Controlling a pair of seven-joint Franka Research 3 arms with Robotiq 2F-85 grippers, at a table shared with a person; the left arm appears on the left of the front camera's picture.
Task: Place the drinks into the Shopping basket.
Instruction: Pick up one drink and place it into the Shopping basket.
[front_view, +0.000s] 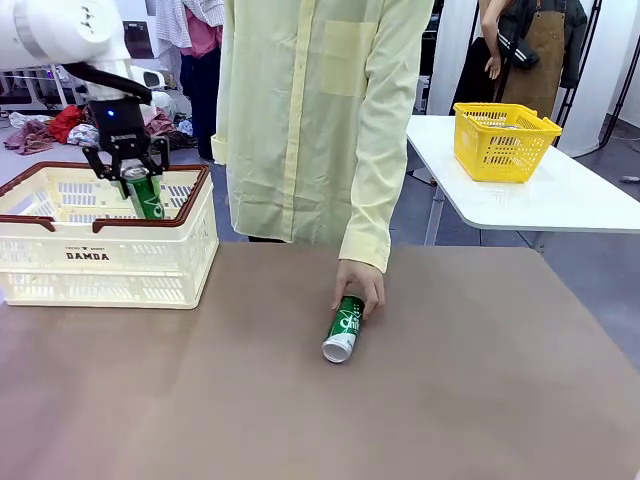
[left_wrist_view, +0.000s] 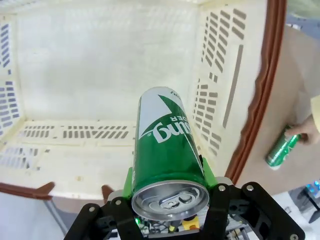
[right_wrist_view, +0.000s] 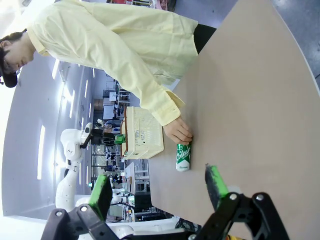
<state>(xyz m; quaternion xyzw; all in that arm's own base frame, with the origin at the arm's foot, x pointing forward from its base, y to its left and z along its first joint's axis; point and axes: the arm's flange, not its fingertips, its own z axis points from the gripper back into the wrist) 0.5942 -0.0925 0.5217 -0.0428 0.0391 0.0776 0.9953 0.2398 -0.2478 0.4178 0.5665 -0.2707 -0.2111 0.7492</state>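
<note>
Left end effector (front_view: 133, 178) clenched on green can (front_view: 147, 197), held over Shopping basket (front_view: 100, 255) at tabletop's (front_view: 450, 380) far left corner, right end effector (right_wrist_view: 159, 182) spread wide, empty.

"DAMDA" stands on the Shopping basket (front_view: 150, 272).

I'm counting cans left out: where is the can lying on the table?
In the front view the can lies on its side near the middle of the table, at the person's hand, right of the cream basket.
</note>
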